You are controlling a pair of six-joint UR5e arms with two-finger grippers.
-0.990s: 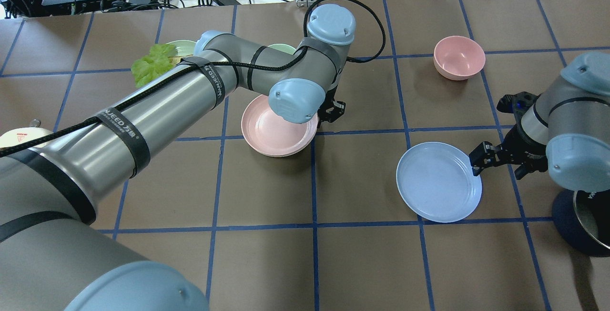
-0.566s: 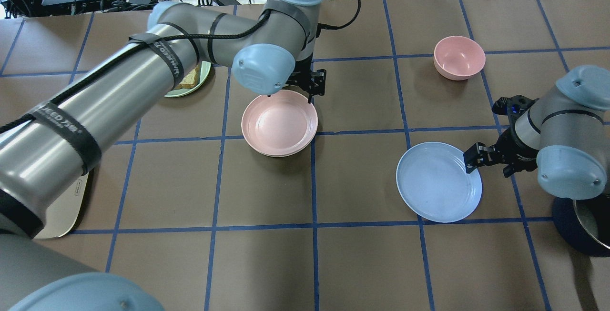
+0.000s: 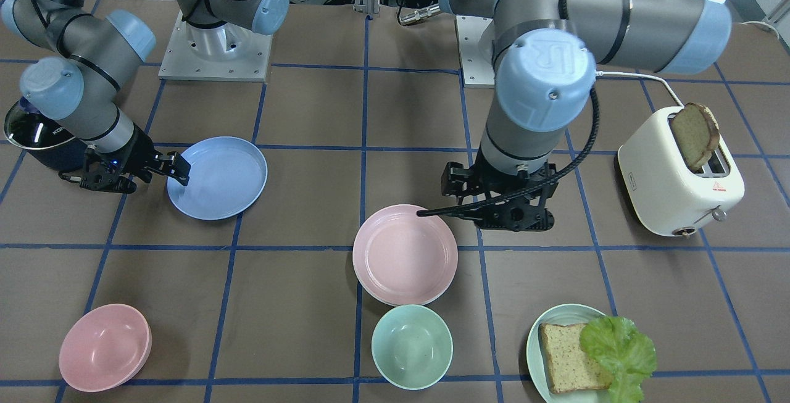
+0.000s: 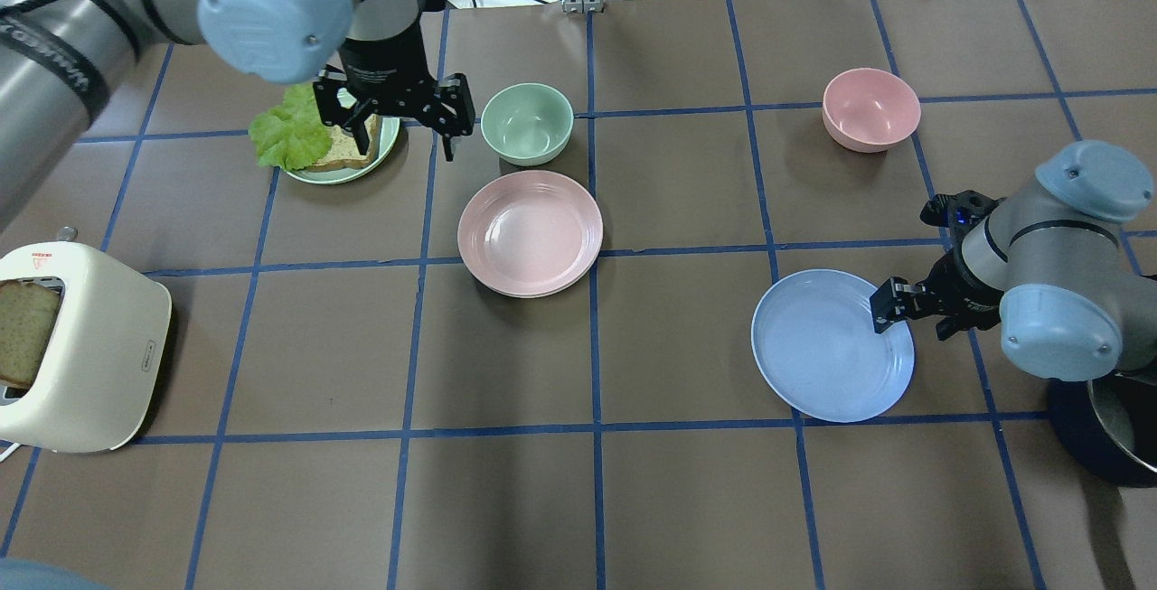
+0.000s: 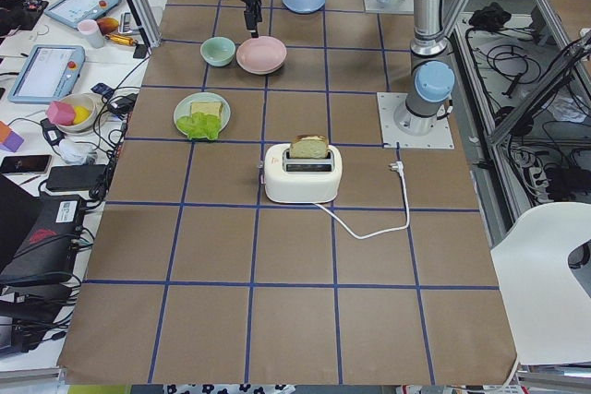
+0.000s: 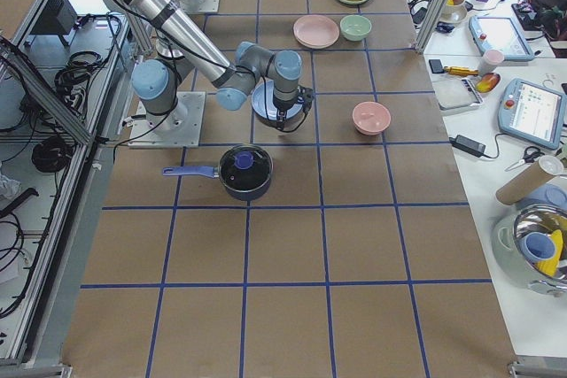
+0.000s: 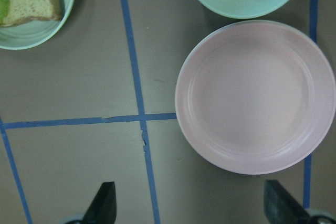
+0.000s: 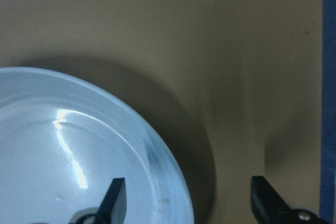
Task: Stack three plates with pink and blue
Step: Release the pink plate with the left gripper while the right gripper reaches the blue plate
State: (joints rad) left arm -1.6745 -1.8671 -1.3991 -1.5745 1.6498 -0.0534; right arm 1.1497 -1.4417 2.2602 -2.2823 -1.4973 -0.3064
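The pale pink plate [image 4: 530, 233] lies mid-table, also in the front view [image 3: 405, 255] and left wrist view [image 7: 255, 95]. A paler rim shows under its edge [image 3: 384, 297], part of the same plate. The light blue plate [image 4: 827, 346] lies alone to the right [image 3: 217, 178]. My left gripper [image 4: 402, 131] is open and empty, raised left of and beyond the pink plate [image 7: 191, 209]. My right gripper [image 4: 890, 312] is open and low, its fingers astride the blue plate's right rim [image 8: 157, 171], one finger [image 8: 116, 199] over the plate.
A mint-green bowl [image 4: 527, 123] stands just beyond the pink plate. A pale green plate [image 4: 343, 176] with toast and lettuce is under the left wrist. A pink bowl [image 4: 870, 108] is far right. A toaster [image 4: 86, 364] stands at left, a dark blue pot [image 4: 1076, 432] at right.
My left arm has swung away from over the pink plate to the left, uncovering the mint bowl and toaster. My right gripper has edged in over the blue plate's rim.
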